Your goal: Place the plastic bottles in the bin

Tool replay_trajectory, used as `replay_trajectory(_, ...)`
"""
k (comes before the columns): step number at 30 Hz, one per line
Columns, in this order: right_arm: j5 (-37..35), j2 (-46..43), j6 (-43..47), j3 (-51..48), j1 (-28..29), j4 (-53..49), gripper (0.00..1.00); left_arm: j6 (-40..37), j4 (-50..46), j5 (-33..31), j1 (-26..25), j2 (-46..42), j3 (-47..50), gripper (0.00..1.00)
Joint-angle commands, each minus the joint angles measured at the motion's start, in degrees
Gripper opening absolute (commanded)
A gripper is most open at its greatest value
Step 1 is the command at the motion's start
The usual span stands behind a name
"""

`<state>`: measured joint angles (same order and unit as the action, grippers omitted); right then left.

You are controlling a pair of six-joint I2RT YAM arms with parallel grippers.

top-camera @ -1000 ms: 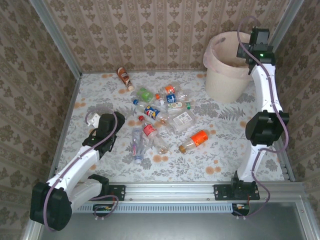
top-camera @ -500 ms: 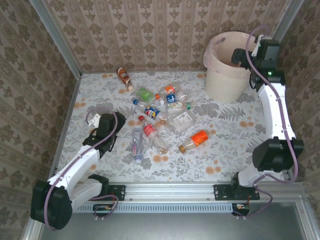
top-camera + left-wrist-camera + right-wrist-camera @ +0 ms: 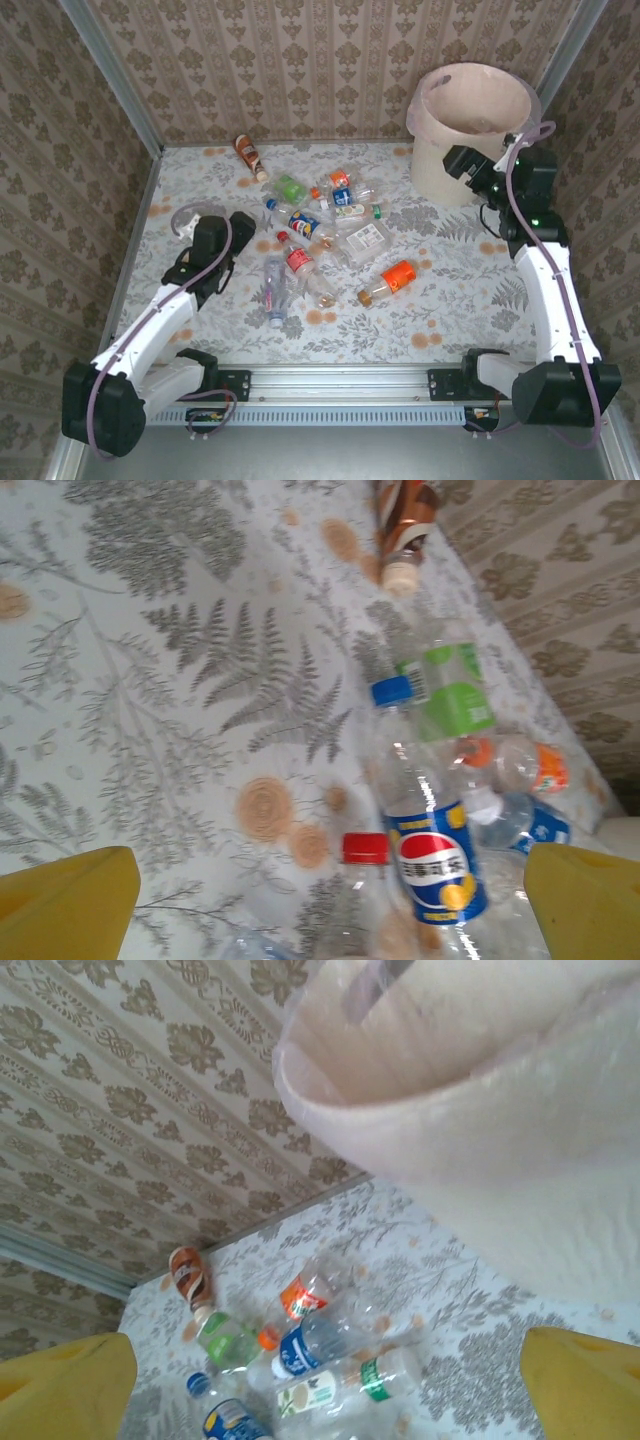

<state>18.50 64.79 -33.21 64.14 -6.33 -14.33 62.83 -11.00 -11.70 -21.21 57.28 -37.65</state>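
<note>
Plastic bottles (image 3: 300, 258) lie scattered on their sides across the middle of the flowered bench (image 3: 460, 300). An orange-labelled bottle (image 3: 397, 275) lies at the right edge of the pile, and a brown bottle (image 3: 248, 153) lies apart near the back wall. The bin (image 3: 432, 165) stands upright in the far right corner. The left fingers (image 3: 65, 900) are spread wide with nothing between them, just left of the pile. The right fingers (image 3: 60, 1385) are also wide apart and empty, close beside the bin's near wall.
</note>
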Motion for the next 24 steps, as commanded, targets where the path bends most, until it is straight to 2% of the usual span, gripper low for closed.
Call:
replay_trajectory(1,1.64,-2.54,-6.31,-4.29,1.82,0.18,1.00,-2.16,0.65,3.19,0.35,1.05,-3.14,1.00)
replay_trajectory(6,0.56,-5.46,-12.67,-14.88,7.24,5.62,1.00,-2.62,1.36,5.67,-0.57,4.60,-5.91,1.00)
replay_trajectory(9,-3.68,-5.29,-14.47,-18.07,10.69,2.46,1.00,-3.05,1.07,6.13,-1.21,6.73,-7.30,1.00)
replay_trajectory(15,-17.07,-6.28,-23.21,-24.18,16.04,-5.10,1.00,-2.89,1.64,6.36,-1.68,9.12,-8.22,1.00)
replay_trajectory(19,-14.48,-3.73,-27.25,-25.01,18.60,-7.03,1.00,-2.97,1.27,6.45,-1.72,9.95,-8.57,1.00)
replay_trajectory(24,-18.51,-3.59,-36.93,-27.62,23.93,-11.53,1.00,-3.16,-0.15,5.27,-1.64,9.38,-8.34,1.00)
